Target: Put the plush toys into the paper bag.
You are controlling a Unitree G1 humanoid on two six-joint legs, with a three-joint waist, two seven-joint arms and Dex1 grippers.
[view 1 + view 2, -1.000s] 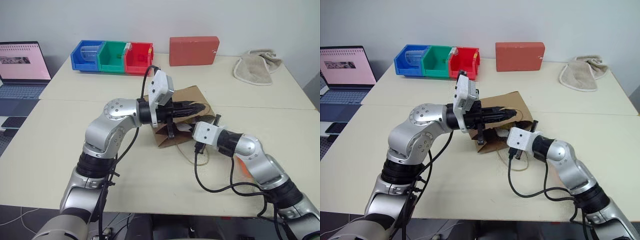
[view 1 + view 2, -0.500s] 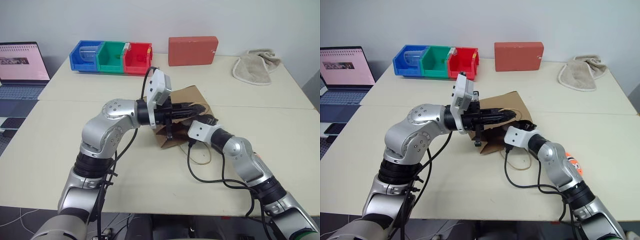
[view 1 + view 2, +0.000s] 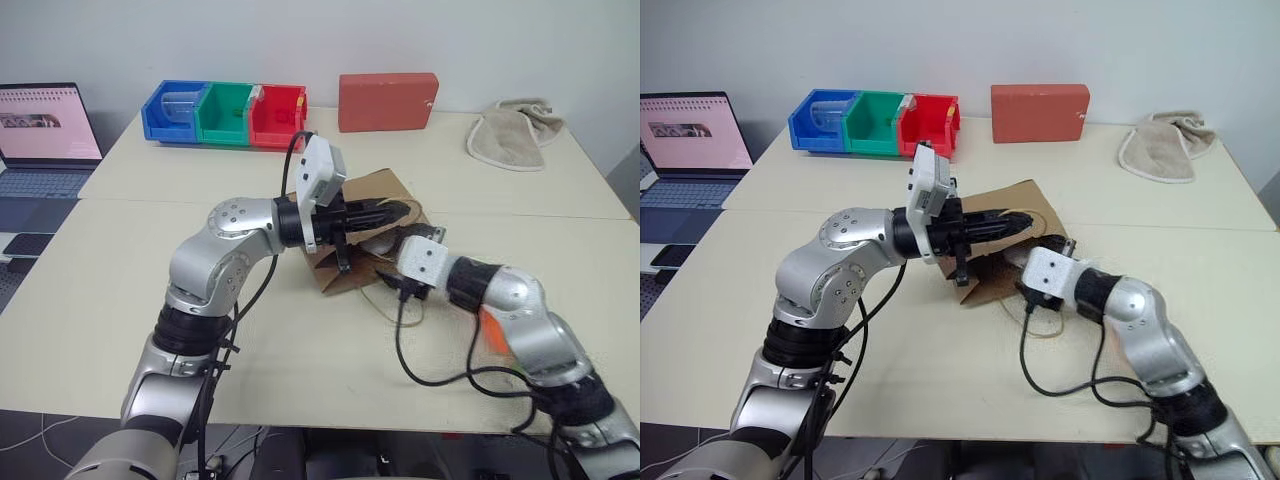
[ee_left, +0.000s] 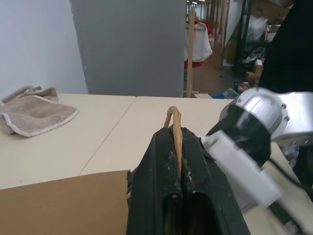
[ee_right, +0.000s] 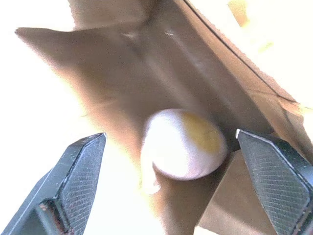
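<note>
Our left fingers are pressed tight together on one cord handle of the paper bag, holding the mouth up and open well above the counter. That grip has not shifted over the last second.

The change is on the other side. A second ago our right fingers were closed and pushed into the bag's mouth; now they stand spread wide with nothing between them, and the arm has drawn back a little from the opening. Straight ahead of them, between the two tips and farther in, the white egg-like plush toy with its yellow face lies on the brown paper inside the bag, free of both fingers. We read that as a release: this toy is delivered.

The orange carrot toy is outside the bag, on the counter behind and below our right forearm, mostly hidden by it, well apart from the open fingers. So we judge the task about half done. The next step would be to pull the right arm clear and go for the carrot while the left keeps the handle up. The risk we see is the bag's mouth sagging or the arm's cable brushing the paper as we back out. The red box and the beige towel sit far beyond the fingers, not involved.
</note>
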